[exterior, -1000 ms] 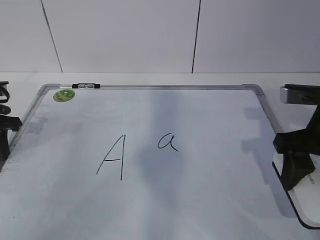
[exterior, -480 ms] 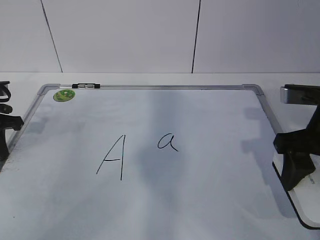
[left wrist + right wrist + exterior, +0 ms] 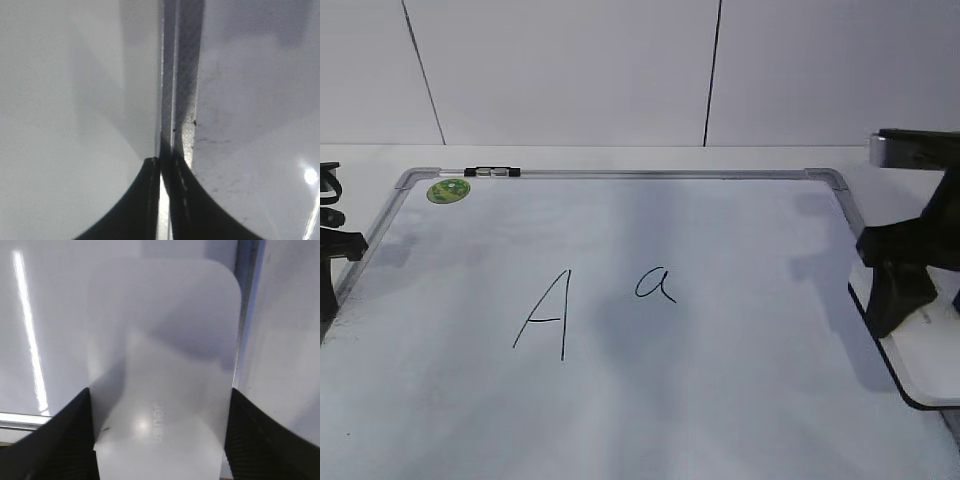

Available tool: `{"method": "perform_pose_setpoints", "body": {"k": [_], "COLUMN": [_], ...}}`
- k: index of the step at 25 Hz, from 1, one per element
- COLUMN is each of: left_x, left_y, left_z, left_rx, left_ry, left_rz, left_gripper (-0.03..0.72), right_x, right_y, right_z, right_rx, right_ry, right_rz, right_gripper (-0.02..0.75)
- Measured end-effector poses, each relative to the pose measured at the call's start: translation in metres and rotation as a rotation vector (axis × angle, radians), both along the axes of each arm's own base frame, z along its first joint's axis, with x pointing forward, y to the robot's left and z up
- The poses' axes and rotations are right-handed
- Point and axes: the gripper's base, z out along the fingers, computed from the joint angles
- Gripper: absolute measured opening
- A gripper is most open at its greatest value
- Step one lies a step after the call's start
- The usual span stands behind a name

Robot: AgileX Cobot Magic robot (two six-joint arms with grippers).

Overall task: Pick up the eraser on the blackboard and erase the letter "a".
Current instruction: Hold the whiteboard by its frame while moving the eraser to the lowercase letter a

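Right end effector (image 3: 159, 440) is clamped across the eraser (image 3: 162, 355), lifted right of the blackboard (image 3: 620, 174) for carrying toward the letter "a" (image 3: 655, 285); left end effector (image 3: 165, 167) rests together.

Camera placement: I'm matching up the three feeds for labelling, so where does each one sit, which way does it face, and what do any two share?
Exterior view: in front of the table, slanting down onto the blackboard, the letter "a" and capital "A"; both arms show at the edges.
Left wrist view: looks down past the shut left gripper onto the board's frame.
Right wrist view: looks down past the right gripper, whose fingers flank the eraser.
Shared: exterior and right wrist views both show the eraser and board frame.
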Motion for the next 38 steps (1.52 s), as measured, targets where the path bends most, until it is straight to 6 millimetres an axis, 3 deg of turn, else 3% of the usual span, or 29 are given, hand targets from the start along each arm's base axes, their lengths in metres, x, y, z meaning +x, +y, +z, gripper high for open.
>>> {"method": "perform_pose_setpoints", "body": {"k": [4,18,26,38], "left_x": [0.000,0.000,0.000,0.000], "left_y": [0.000,-0.001,-0.001,-0.002], "left_z": [0.000,0.000,0.000,0.000], "left_rx": [0.000,-0.015,-0.016,-0.020], "left_ry": [0.000,0.000,0.000,-0.001], "left_rz": [0.000,0.011,0.012,0.013], "left_gripper": [0.016,0.016,0.016,0.016], "right_x": [0.015,0.065,0.078,0.106], "right_y": [0.010,0.088,0.104,0.120], "right_z": [-0.002,-0.019,-0.044,-0.044], "right_rx": [0.006,-0.003,-0.028,-0.013], "right_ry": [0.001,-0.022,0.023,-0.039], "right_rz": [0.044,0.237,0.267,0.274], "right_gripper": [0.556,0.556,0.556,0.556]}}
